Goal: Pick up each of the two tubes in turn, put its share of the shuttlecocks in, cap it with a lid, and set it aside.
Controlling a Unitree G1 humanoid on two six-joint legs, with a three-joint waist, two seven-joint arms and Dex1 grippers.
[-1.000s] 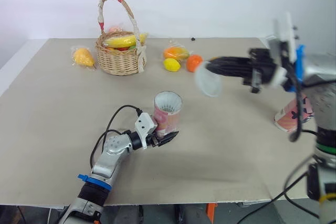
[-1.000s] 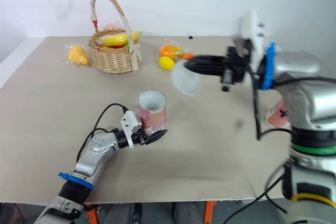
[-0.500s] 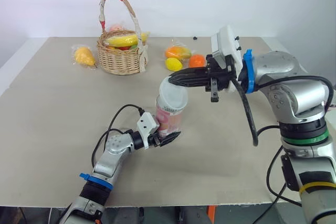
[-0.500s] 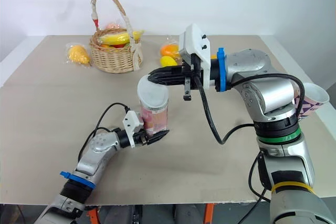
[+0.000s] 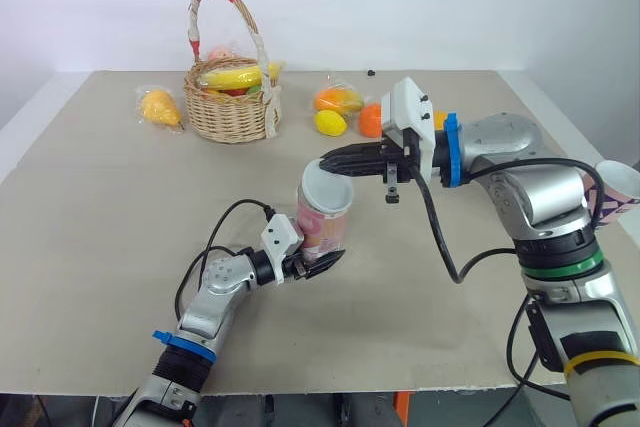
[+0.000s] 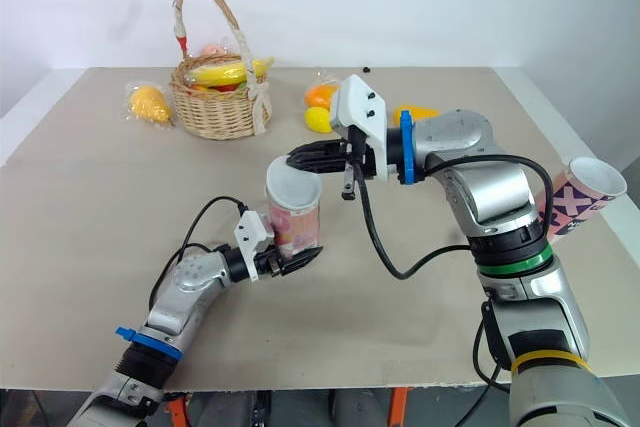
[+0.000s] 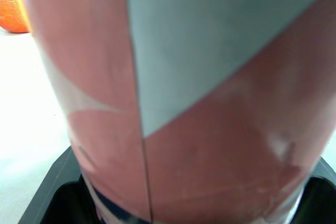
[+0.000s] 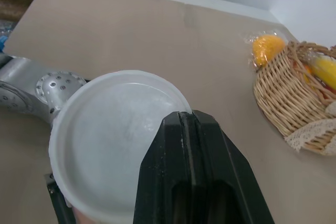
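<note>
Beige and broad, the tabletop (image 5: 100, 247) runs back to a white wall, and the pink tube (image 5: 322, 229) stands upright near its middle, toward the front. The left tool (image 5: 318, 261) clamps the tube low on its wall, one black finger on each side. A translucent white lid (image 5: 327, 190) sits over the tube's mouth, slightly tilted; whether it is pressed home I cannot tell. The right tool (image 5: 330, 162) reaches in from the right, its fingers pinched narrow on the far rim of the lid. A second tube (image 6: 578, 195), pink and white with a dark pattern, shows at the tabletop's right edge, tilted, with its white-capped end up. At the back stand a wicker basket (image 5: 232, 112) of fruit, a bagged yellow fruit (image 5: 160, 107) to its left, and a lemon (image 5: 327, 123) and an orange (image 5: 370, 119) to its right. From the left wrist, the tube's wall shows up close: pink with a pale grey wedge and a thin vertical seam. From the right wrist, the lid's round face shows from above, with the two fingers (image 8: 194, 156) closed together on its rim.
</note>
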